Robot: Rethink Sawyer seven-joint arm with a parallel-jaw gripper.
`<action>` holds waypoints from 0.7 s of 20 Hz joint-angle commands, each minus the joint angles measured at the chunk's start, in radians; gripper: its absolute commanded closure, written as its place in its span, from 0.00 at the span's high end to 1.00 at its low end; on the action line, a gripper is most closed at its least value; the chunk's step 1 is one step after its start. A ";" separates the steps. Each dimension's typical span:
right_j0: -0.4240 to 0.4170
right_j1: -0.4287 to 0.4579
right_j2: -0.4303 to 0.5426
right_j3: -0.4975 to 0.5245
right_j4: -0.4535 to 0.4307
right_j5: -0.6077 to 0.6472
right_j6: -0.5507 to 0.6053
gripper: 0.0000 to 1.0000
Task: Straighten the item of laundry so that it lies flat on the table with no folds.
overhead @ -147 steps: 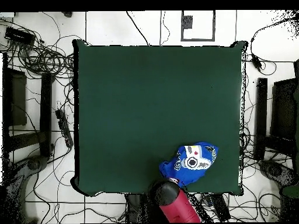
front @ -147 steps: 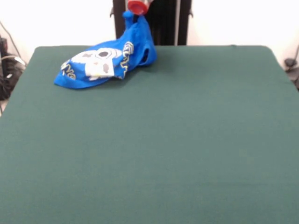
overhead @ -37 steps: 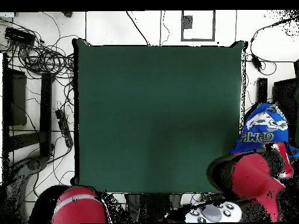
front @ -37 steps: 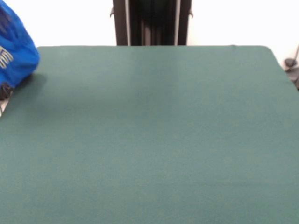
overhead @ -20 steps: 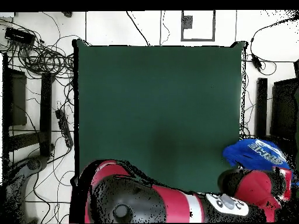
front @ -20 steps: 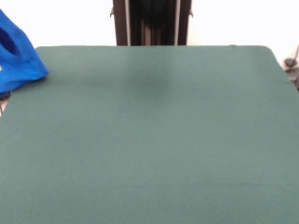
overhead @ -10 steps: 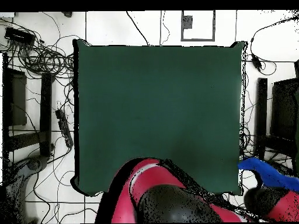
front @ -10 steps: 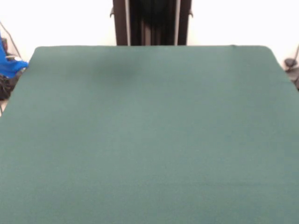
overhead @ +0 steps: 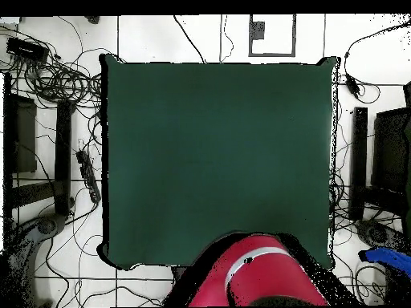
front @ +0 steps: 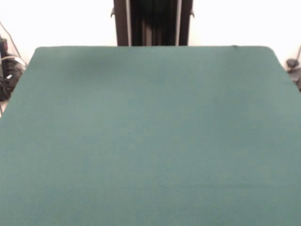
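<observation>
The large rectangular worktop with its dark green felt-like surface (front: 150,136) carries no cloth in either view. In the overhead view a scrap of bright blue cloth shirt (overhead: 388,260) shows off the worktop's corner, beside the robot's base, over the cabled floor. The red and black arm (overhead: 257,277) bulks over the near edge; its claw is not visible, so I cannot tell whether it grips the shirt.

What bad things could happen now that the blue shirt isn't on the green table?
The shirt shows only as a blue strip beyond the table corner, so it may drop onto the floor cables. With no cloth on the table, flattening cannot start. The red arm hides its gripper, so whether it holds the shirt is unclear.
</observation>
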 commanded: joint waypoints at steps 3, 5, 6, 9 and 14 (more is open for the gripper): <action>0.064 0.089 0.029 -0.059 0.062 0.191 0.067 0.00; 0.062 0.109 0.005 -0.060 0.074 0.208 0.077 0.00; 0.063 0.124 -0.005 -0.060 0.084 0.227 0.087 0.00; 0.084 0.188 -0.035 -0.047 0.136 0.294 0.142 0.00; 0.125 0.272 -0.080 -0.053 0.198 0.505 0.218 0.00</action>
